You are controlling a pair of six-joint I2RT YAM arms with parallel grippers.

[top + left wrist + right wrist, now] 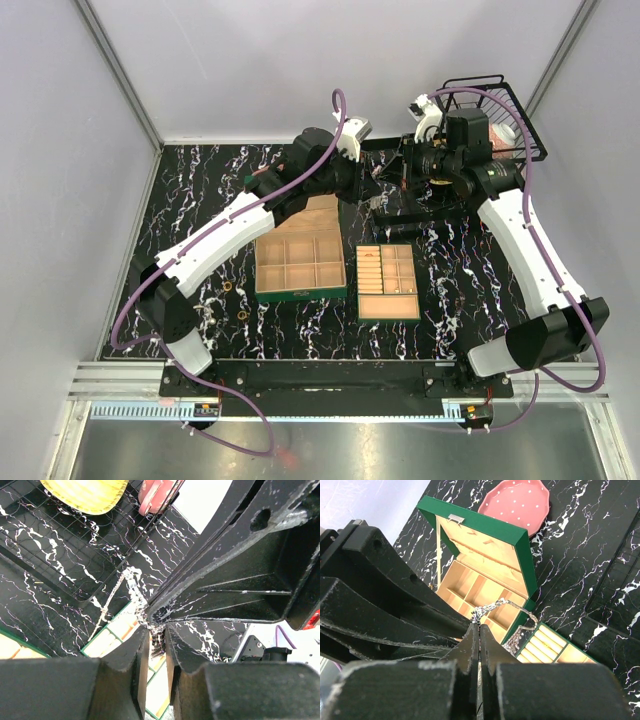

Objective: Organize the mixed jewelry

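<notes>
A silvery chain necklace [520,606] hangs between my two grippers above the mat, behind the green box [300,262] and the small tan divided tray [387,282]. My right gripper [480,625] is shut on one end of it; the rest loops down toward the tray [555,647]. My left gripper [157,632] meets it tip to tip, its jaws nearly closed with a bunch of the chain [158,642] between them. A further strand [117,592] trails off over the mat. Two small gold rings [232,287] lie on the mat left of the box. The bangle is not in view.
A black wire basket [495,115] at the back right holds a yellow thing [85,492] and a pink thing [155,495]. A pink dotted dish [517,500] lies behind the open green box [485,545]. Both arms cross the back middle of the marbled mat.
</notes>
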